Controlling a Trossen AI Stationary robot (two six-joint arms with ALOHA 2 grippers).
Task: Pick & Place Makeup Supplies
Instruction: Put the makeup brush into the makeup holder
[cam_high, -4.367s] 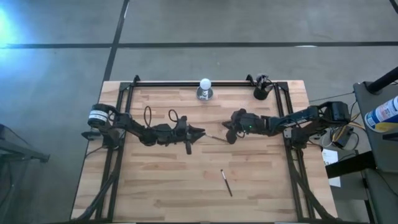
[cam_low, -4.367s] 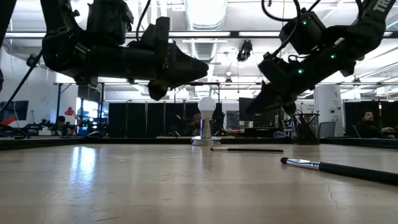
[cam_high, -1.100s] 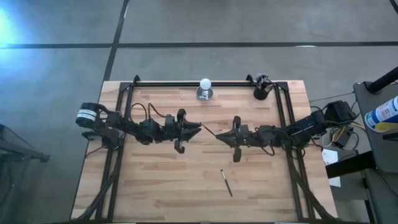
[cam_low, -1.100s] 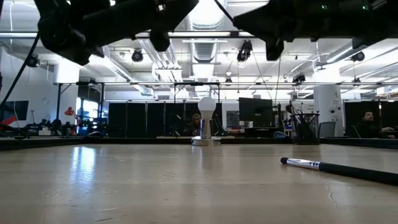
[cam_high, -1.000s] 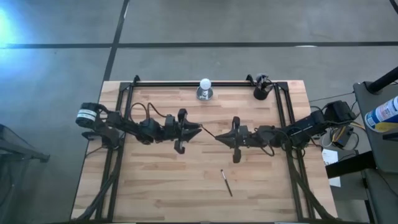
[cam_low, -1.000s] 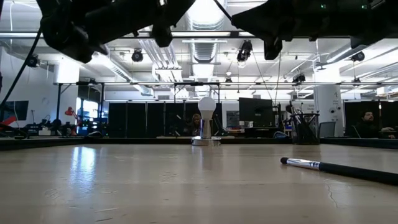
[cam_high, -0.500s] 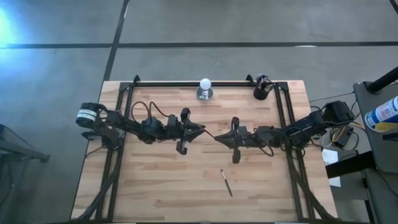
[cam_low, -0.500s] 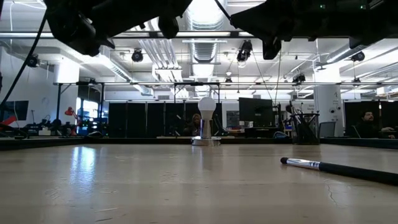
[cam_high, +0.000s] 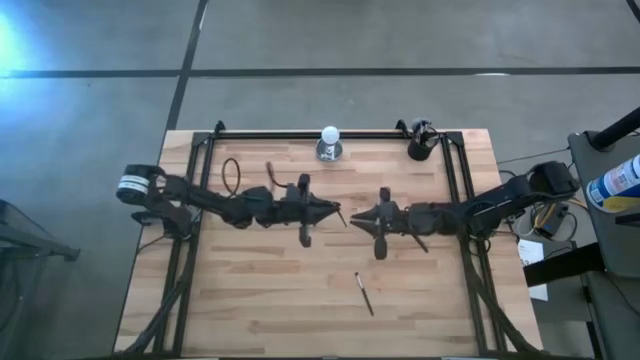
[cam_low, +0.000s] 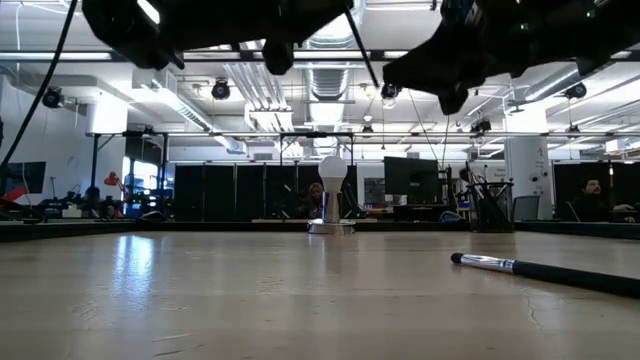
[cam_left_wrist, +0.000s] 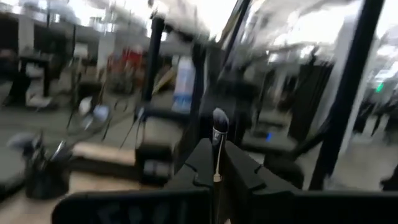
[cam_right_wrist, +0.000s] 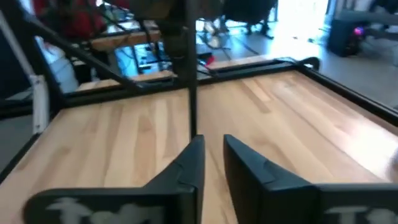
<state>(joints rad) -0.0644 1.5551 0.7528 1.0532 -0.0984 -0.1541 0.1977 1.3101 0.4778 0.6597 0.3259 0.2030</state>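
The left gripper (cam_left_wrist: 214, 168) grips a makeup brush (cam_left_wrist: 218, 134); the right gripper (cam_right_wrist: 211, 158), slightly parted, holds nothing; another brush (cam_high: 364, 294) awaits on the table (cam_high: 250, 300).

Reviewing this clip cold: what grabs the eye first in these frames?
Both grippers meet in mid-air above the table's middle: the left gripper shut on a slim brush, the right gripper facing it, jaws slightly parted. A second brush lies alone on the table, nearer the front edge.

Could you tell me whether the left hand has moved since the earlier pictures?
Yes. The left hand has risen higher above the table, gripping a brush.
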